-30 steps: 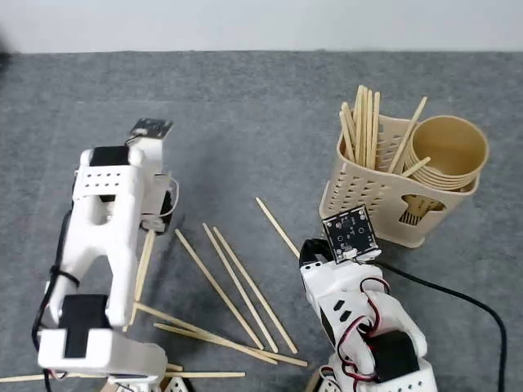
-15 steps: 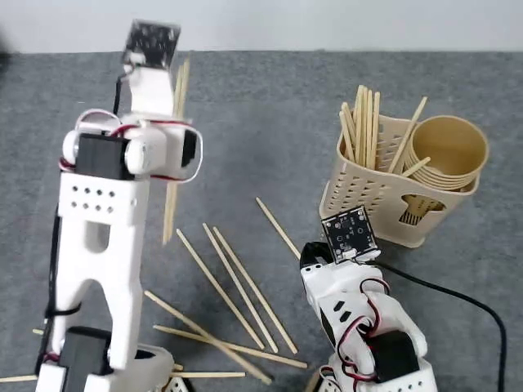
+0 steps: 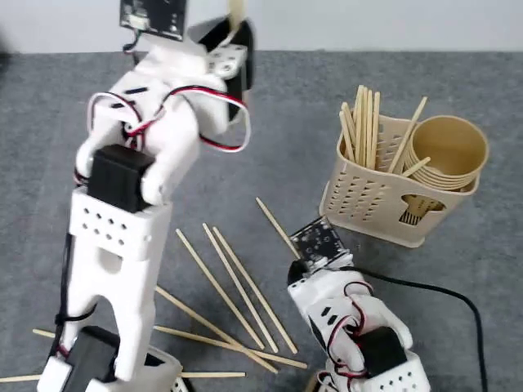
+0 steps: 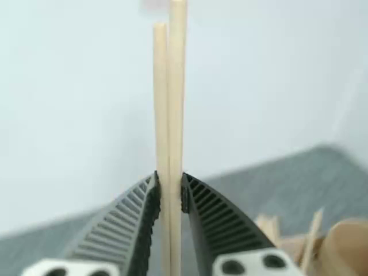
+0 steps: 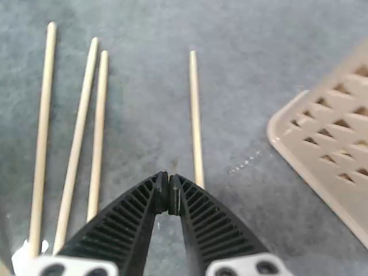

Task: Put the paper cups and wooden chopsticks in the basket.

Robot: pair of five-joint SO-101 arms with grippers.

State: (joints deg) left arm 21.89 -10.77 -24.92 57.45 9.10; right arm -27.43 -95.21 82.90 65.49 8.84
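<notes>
My left gripper (image 4: 169,187) is shut on two wooden chopsticks (image 4: 170,86) that stand upright between its fingers. In the high view this gripper (image 3: 233,37) is raised high over the back of the table, left of the basket (image 3: 368,200). The beige basket holds stacked paper cups (image 3: 448,151) and several chopsticks (image 3: 364,122). My right gripper (image 5: 168,187) is shut on nothing, low over the grey mat, right beside one loose chopstick (image 5: 195,115). The right arm (image 3: 343,327) sits in front of the basket.
Several loose chopsticks (image 3: 241,290) lie on the grey mat between the two arms, and more (image 3: 196,374) lie near the front edge. The basket's perforated wall (image 5: 328,144) is close to the right gripper. A white wall rises behind the table.
The left arm rose from the mat with the chopsticks and swung up toward the back and the right. The right arm turned slightly to the left.
</notes>
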